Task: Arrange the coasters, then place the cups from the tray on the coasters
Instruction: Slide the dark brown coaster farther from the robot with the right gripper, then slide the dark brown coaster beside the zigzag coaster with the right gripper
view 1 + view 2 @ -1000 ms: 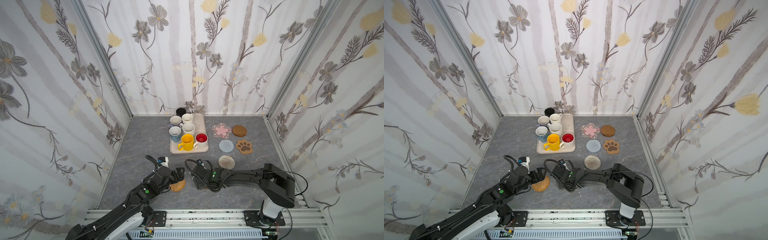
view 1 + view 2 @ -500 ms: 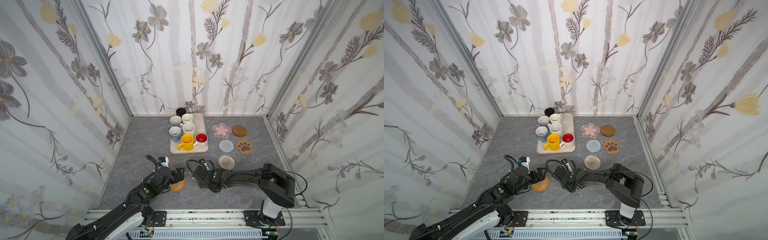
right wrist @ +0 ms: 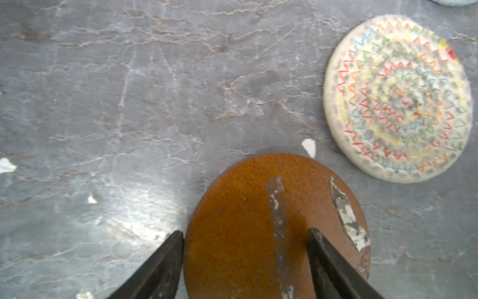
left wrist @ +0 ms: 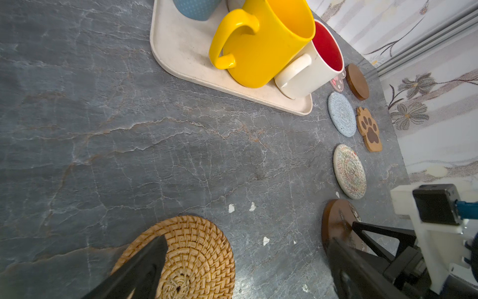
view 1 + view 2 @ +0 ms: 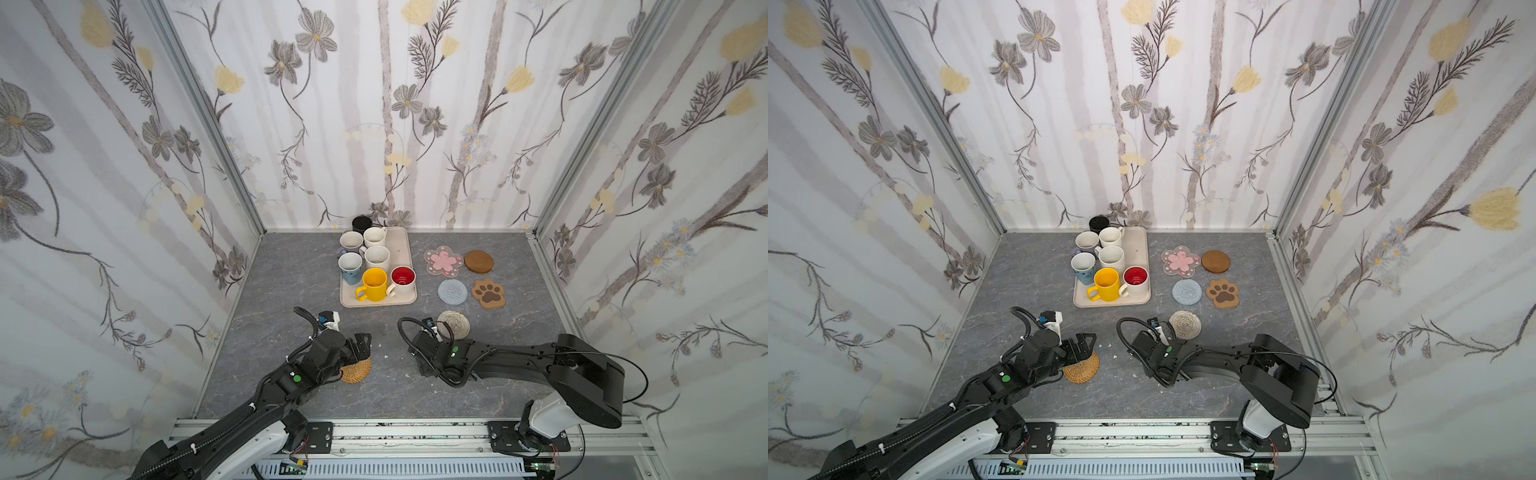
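While both my arms lie low over the near half of the grey marbled surface [image 5: 291, 291], my left pincer [image 5: 1082, 344] stands released and spread wide. One finger [image 4: 144, 266] is over the tan rattan coaster [image 5: 358, 370], which lies flat left of the middle, toward the near edge. My right pincer [image 3: 244, 231] has its jaws apart over a brown disc [image 3: 258, 212], one finger [image 3: 160, 264] at the rim and the other above the face. I cannot tell whether either touches it.

Bare surface dotted with white flecks [image 4: 231, 208] runs between the pincers and on to the tray's near rim. The strip from the tray to the left edge is bare too.

The disc is orange-brown with grey-white scuffs. It lies just beside the beige woven coaster [image 5: 455, 324], which is ringed with coloured zigzag stitching.

The beige tray [image 5: 376, 302] sits at the middle of the far edge with the cups [image 5: 377, 255] crowded on its left part. The yellow cup [image 5: 375, 283] and the white cup with red inside [image 5: 403, 277] stand at its near rim.

Between the tray and the right edge lie the pink-flower coaster [image 5: 443, 261], a second brown disc [image 5: 478, 261], the grey-blue woven coaster [image 5: 452, 291] and the paw-shaped coaster [image 5: 489, 293].
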`<state>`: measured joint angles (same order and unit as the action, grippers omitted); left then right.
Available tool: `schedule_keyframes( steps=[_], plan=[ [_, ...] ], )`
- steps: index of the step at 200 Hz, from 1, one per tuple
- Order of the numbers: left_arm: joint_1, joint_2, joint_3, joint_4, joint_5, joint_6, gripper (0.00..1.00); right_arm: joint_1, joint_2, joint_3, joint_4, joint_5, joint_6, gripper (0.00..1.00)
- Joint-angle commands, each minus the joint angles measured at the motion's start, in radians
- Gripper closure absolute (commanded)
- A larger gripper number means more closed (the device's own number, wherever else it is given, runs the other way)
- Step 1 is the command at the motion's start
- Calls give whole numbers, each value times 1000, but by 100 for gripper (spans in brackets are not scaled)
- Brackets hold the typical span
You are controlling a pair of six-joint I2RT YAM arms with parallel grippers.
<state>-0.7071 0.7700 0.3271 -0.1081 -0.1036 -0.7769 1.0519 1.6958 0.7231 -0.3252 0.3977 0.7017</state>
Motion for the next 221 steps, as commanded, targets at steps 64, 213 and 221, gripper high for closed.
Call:
schedule_keyframes(
  steps=[64,213,221],
  plan=[
    [0,94,38,90,30,20,0,-256,-235,-224,-43,-36,73,24],
    [-2,204,109,149,62,64,0,-446,-728,-300,-33,-344,221,0],
    [0,207,111,151,64,65,0,-446,-747,-321,-16,-380,251,0]
  ],
)
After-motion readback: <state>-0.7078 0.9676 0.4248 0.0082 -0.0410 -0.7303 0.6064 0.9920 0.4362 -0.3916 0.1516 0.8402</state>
